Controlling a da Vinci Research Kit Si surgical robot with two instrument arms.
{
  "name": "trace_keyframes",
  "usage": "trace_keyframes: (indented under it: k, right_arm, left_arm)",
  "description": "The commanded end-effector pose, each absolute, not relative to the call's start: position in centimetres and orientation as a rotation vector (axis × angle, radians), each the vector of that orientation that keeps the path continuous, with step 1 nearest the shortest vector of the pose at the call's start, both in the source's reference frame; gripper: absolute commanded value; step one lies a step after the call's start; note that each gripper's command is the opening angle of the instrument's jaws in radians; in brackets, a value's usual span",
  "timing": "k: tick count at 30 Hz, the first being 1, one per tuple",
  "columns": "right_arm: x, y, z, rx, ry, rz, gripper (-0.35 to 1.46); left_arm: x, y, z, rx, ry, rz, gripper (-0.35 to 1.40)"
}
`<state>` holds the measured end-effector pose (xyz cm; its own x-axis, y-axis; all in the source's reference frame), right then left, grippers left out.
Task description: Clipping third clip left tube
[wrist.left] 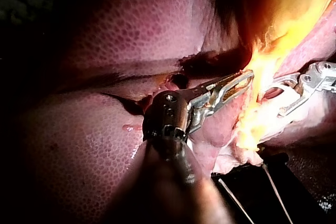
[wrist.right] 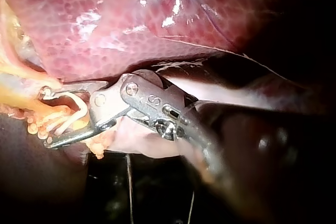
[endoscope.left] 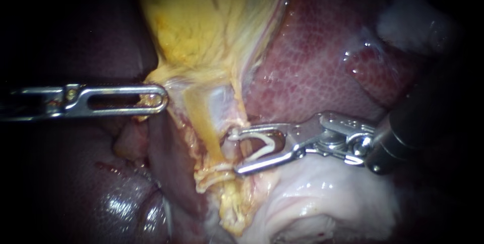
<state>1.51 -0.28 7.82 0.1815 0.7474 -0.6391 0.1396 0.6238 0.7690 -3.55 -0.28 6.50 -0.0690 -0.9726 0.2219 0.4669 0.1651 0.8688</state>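
PIG LIVER BENCH: The right instrument [endoscope.left: 236, 152] reaches in from the right across pale fatty tissue [endoscope.left: 322, 193]. It holds a white clip [endoscope.left: 272, 142] seated between its two jaws. The jaws stand wide apart, with the clip's legs spread open along them.

The open mouth of the clip faces a tube [endoscope.left: 227, 145] that runs down from the gallbladder [endoscope.left: 201, 27]. In the endoscope view the jaw tips sit right at the tube, one above it and one below, and the clip is not yet closed on it. From the right wrist camera, the clip's legs straddle yellow and pale strands ahead of the jaws. How deep the tube sits inside the clip cannot be told.

At left, the left instrument [endoscope.left: 157, 98] has its slotted jaws closed together on the yellow lower edge of the gallbladder, well apart from the clip. The liver [endoscope.left: 312, 62], dark red and mottled, lies behind the gallbladder and above the right instrument.

Further down the tube, a pale band [endoscope.left: 214, 169] crosses it. Whether this is a clip cannot be told.
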Motion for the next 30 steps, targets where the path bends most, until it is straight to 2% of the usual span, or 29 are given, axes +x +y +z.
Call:
trace_keyframes:
  k: [1, 13, 24, 30]
  right_arm:
    - [1.56, -0.3, 7.85, 0.836, 1.348, 0.503, 0.6]
    - [1.88, -0.37, 7.83, 0.864, 1.358, 0.482, 0.6]
    - [1.94, -0.51, 7.6, 1.013, 1.423, 0.487, 0.6]
    - [1.97, -0.6, 7.46, 1.071, 1.426, 0.461, 0.6]
  left_arm:
    - [-3.55, -0.28, 6.5, 0.652, -1.022, -1.335, -0.35]
    - [-3.56, -0.28, 6.5, 0.651, -1.022, -1.336, -0.35]
    - [-3.54, -0.27, 6.52, 0.653, -1.022, -1.334, -0.35]
    - [-3.52, -0.25, 6.54, 0.654, -1.022, -1.333, -0.35]
